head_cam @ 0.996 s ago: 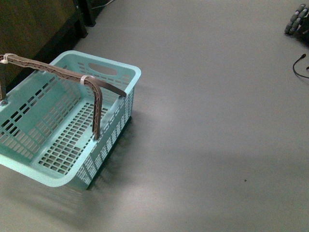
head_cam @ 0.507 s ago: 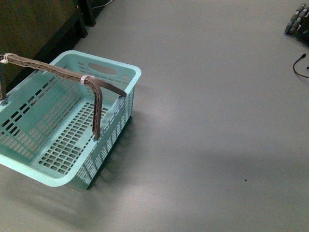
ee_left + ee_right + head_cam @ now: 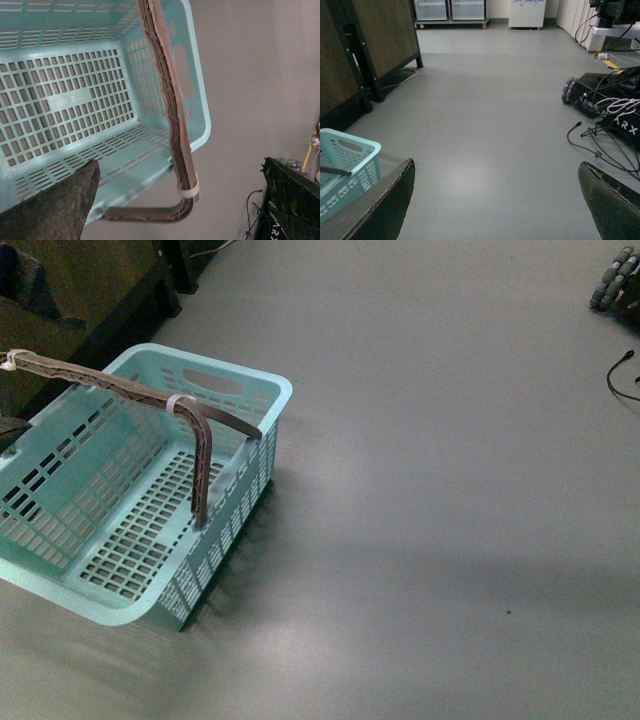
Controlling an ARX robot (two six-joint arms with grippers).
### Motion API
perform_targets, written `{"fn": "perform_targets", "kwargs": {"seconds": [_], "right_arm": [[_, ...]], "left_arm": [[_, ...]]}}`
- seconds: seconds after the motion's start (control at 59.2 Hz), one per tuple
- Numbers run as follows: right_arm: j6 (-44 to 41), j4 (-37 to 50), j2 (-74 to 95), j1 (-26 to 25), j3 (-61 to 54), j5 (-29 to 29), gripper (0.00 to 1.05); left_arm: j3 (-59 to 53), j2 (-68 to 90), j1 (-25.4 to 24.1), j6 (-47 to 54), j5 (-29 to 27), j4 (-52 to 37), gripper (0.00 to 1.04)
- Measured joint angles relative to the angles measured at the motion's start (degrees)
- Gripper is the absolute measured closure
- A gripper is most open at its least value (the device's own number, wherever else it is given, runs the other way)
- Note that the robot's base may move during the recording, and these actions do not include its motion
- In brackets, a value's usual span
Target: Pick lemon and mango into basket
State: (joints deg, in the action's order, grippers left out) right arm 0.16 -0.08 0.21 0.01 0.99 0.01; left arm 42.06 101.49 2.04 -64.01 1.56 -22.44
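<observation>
Teal basket [image 3: 236, 508] near the left pincer [image 3: 54, 206], whose grip I cannot tell — right wrist view shows right pincer [image 3: 496, 167] agape.

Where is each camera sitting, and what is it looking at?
Front: on the robot's body, looking down at the grey floor and the light teal slotted plastic basket; no arm plainly shows.
Left wrist: above the basket, looking into it; one dark finger shows.
Right wrist: low, looking along the floor; the right gripper is open, fingers wide apart.
Shared: all three see the basket.
</observation>
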Motion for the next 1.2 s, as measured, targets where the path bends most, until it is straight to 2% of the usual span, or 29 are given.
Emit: {"fn": "perform_targets", "kwargs": {"seconds": [0.422,0.608,0.676,0.811,1.115,1.199], "right_arm": [[0.0,0.0,0.0,0.0,0.0,0.0,0.09],[0.0,0.0,0.0,0.0,0.0,0.0,0.09],[0.0,0.0,0.0,0.0,0.0,0.0,0.09],[0.0,0.0,0.0,0.0,0.0,0.0,0.09],[0.0,0.0,0.0,0.0,0.0,0.0,0.09],[0.0,0.0,0.0,0.0,0.0,0.02,0.09]], "left_arm": [[21.59,21.73,-0.77,0.31,0.57,1.62,0.07],[24.94,25.66,-0.48,0.39,0.15,2.01,0.07],[25.66,26.45,-0.37,0.48,-0.26,2.45,0.15],[25.86,27.91,0.31,0.46,-1.92,4.57,0.47],[26.51,28.65,1.01,-4.31,-3.74,6.75,0.91],[26.36,28.46,0.96,-7.26,-3.13,6.51,0.97]]}}
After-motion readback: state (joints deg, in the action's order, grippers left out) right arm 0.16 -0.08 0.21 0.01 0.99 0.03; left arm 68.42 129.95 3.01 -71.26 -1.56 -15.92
